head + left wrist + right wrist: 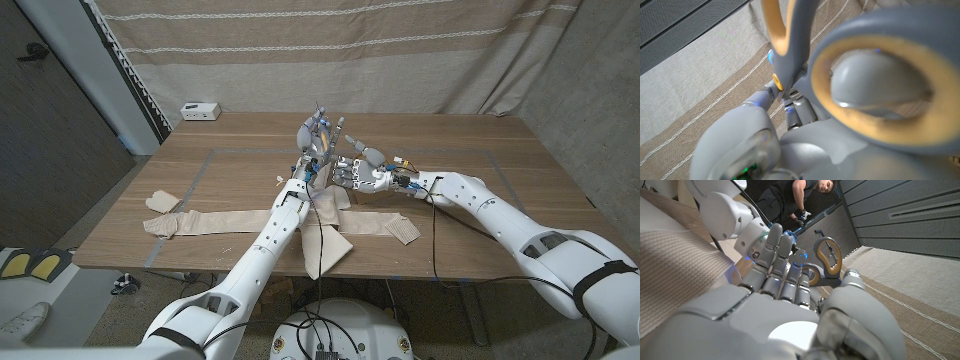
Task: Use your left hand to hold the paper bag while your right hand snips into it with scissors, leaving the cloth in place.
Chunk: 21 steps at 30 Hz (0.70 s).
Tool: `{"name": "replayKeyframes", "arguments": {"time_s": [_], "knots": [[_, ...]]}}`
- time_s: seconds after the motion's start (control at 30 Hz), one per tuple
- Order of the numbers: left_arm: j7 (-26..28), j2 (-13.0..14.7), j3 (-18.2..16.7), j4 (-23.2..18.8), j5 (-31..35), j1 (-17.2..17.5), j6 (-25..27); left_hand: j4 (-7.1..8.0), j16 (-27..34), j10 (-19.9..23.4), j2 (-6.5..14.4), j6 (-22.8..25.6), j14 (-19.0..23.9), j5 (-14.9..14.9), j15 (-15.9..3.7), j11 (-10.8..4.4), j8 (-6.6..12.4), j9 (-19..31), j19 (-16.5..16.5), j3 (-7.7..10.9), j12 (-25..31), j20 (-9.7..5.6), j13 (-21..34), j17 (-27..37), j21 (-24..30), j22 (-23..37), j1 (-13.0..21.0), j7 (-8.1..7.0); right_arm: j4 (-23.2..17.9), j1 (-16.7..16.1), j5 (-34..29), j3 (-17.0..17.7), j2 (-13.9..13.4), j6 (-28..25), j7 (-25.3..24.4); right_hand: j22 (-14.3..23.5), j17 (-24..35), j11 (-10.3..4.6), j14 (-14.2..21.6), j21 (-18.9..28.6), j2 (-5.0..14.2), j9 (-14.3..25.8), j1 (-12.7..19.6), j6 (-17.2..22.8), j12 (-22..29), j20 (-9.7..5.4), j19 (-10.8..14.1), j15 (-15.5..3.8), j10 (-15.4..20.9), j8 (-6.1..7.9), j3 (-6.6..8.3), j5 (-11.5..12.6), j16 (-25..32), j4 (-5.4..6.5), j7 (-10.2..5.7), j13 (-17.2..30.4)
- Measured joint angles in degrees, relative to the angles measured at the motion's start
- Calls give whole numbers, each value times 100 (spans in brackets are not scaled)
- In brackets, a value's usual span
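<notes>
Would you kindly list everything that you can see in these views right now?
scissors: one pair, grey with yellow-lined handles, raised above the table's middle
cloth: one long strip, beige, across the near part of the table
paper bag: one, tan, apparently the folded sheet at the front edge
box: one, white, far left corner
table: one, brown wood
curtain: one, beige, striped, behind the table
person: one, dark clothing, in the right wrist view
left hand: holds the scissors
right hand: fingers extended, beside the left hand, holding nothing
</notes>
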Motion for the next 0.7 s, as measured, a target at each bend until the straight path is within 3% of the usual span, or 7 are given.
{"name": "replayKeyframes", "arguments": {"time_s": [0.7], "knots": [[-31, -21, 44, 143, 179, -36, -121, -24, -106, 55, -25, 81, -43, 21, 0, -55, -81, -51, -41, -24, -100, 41, 149, 22, -26, 1, -22, 42, -12, 2, -28, 20, 76, -123, -32, -26, -162, 30, -79, 88, 235, -15, 371, 71, 44, -48, -93, -3, -75, 0, 224, 0, 61, -128, -72, -132]]}}
